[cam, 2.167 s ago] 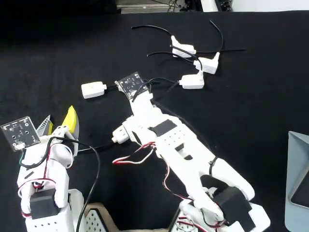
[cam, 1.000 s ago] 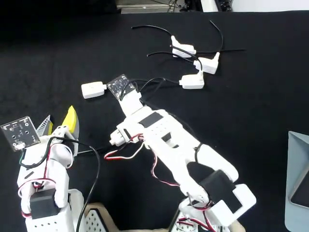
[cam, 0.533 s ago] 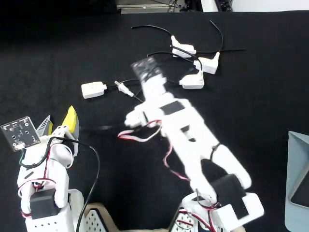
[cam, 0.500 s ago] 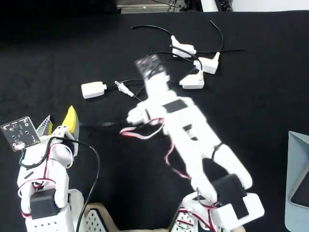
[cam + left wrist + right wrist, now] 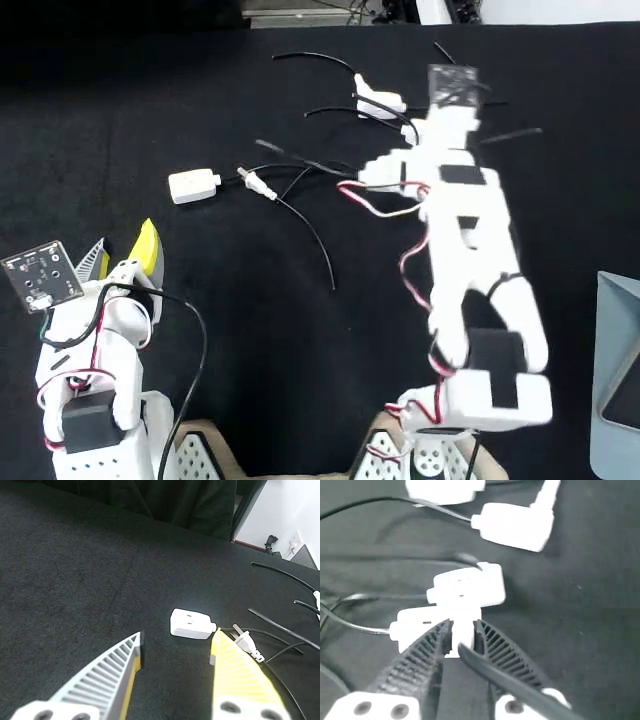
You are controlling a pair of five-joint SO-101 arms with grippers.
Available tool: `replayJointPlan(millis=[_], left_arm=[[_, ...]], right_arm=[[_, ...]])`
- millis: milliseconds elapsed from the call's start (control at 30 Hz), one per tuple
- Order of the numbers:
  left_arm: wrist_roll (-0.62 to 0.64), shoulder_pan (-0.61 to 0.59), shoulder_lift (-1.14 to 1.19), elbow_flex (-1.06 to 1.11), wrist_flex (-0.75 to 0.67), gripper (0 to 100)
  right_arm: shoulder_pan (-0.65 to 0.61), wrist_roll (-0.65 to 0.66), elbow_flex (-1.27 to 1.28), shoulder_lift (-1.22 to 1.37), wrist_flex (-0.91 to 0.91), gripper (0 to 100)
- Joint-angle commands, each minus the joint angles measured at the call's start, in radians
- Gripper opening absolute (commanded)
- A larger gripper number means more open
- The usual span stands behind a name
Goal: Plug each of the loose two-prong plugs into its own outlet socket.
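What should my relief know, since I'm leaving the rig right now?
Left gripper: open, empty, at the near left.
Right gripper: shut on a white connector in the far cluster; I cannot tell whether it is a plug or a socket.
Socket and plug: lying apart, not joined.
Done: no joined pair can be confirmed.
Left: join that pair, then check the cluster.

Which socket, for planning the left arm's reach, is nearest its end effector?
The lone white socket beside the loose plug, before the left end effector; others cluster by the right arm.
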Motion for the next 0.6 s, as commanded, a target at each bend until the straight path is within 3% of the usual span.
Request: replayJointPlan(millis=[0,100,233,433,567], left_arm=[[0.005,-0.01,-0.006,-0.044,0.003,23],[0.005,-0.01,-0.006,-0.044,0.003,23],[0.005,-0.008,-0.005,-0.044,0.003,23],[0.005,-0.01,-0.005,-0.044,0.003,23],[0.005,-0.01,-0.005,-0.044,0.003,23]], right_arm=[[0.077,-0.153,-0.091,0.045,0.003,1.6],[0.097,-0.235,-0.093,0.047,0.015,5.8],[0.089,-0.298,-0.148,0.03,0.178,17.1],[0.011,-0.344,-0.237,-0.073,0.388,16.3],[-0.143,-0.324,-0.219,-0.13,0.436,16.4]])
